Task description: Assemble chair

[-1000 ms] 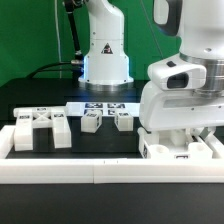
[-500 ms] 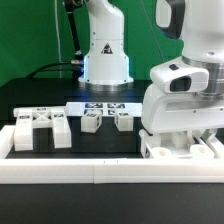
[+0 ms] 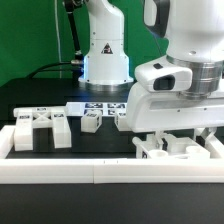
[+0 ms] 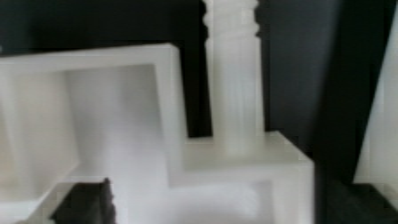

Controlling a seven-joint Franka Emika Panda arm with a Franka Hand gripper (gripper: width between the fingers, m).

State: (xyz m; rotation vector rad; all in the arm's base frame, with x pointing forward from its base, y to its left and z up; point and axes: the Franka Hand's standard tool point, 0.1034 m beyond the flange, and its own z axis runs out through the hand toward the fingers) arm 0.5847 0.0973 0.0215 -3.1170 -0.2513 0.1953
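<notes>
1. We see the chair as loose white parts on the black table point(image 3: 35, 97), not joined into one piece.
2. A cluster of chair parts point(image 3: 178, 150) sits in the lower right of the exterior view, just behind the border rail point(image 3: 90, 172).
3. In the wrist view, close up and blurred, a ridged post point(image 4: 233, 60) lies flat, sticking out of a white block point(image 4: 249, 170). A square open frame point(image 4: 89, 95) is just beside the post, and we cannot tell whether the two touch.
4. The slotted seat block point(image 3: 38, 128) rests in the lower left of the exterior view with tags on its top face, well apart from the cluster.
5. Between the seat block and the cluster, near the middle of the frame, stand two small tagged pieces, one point(image 3: 90, 123) to the exterior view's left of the other point(image 3: 122, 119).
6. The gripper point(image 3: 172, 135) hangs directly over the cluster at the right of the frame. The broad white body of the hand is above its fingers, which are spread and not pinching anything.
7. The marker board point(image 3: 103, 105) lies flat on the table just behind the two small pieces.
8. The border rail runs along the lower edge of the exterior view, in front of every part.
9. The arm's base point(image 3: 105, 50) rises in the upper centre, with a green backdrop point(image 3: 30, 40) behind it.
</notes>
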